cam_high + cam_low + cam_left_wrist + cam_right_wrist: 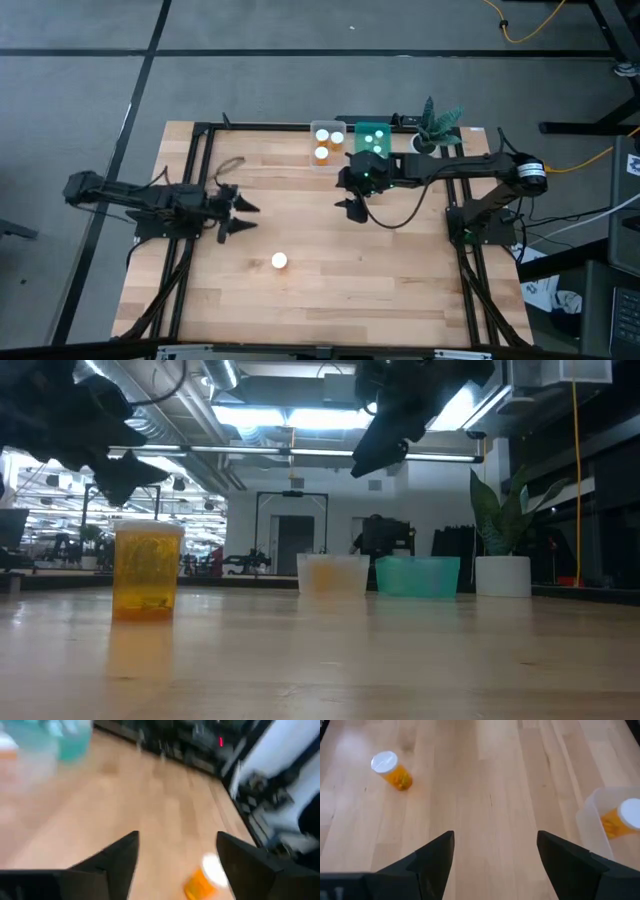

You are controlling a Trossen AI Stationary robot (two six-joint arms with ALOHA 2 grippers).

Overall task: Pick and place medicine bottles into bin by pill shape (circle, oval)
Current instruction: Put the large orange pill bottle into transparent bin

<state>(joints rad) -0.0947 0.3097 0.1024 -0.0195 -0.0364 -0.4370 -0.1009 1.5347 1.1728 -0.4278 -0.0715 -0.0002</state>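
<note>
Nearest the lower edge of the high view, a single orange-bodied medicine bottle with a white cap stands upright and alone on the wooden worktop, below centre; in the low view it rises at the left of the frame. It looks like a light, stiff plastic cylinder with smooth, probably slippery walls, easy to tip, so a hold across the body just under the cap, from above, seems the safest. Just above and left of it in the high view hangs the left gripper, its fingers spread wide with nothing between them; its wrist view shows the bottle near the bottom of the frame, beside the right-hand finger. Nothing lies between this gripper and the bottle. Farther up, at the centre of the high view, the right gripper hovers off the wood, fingers likewise spread wide and holding nothing; its wrist view catches the lone bottle at upper left and the clear tub with an orange bottle in it at the right edge. At the far edge of the worktop sit the clear bin with orange bottles and, a narrow gap to its right, the teal-green bin with small teal bottles. A white pot with a green plant stands just right of the bins, close enough to crowd a drop-off there.
</note>
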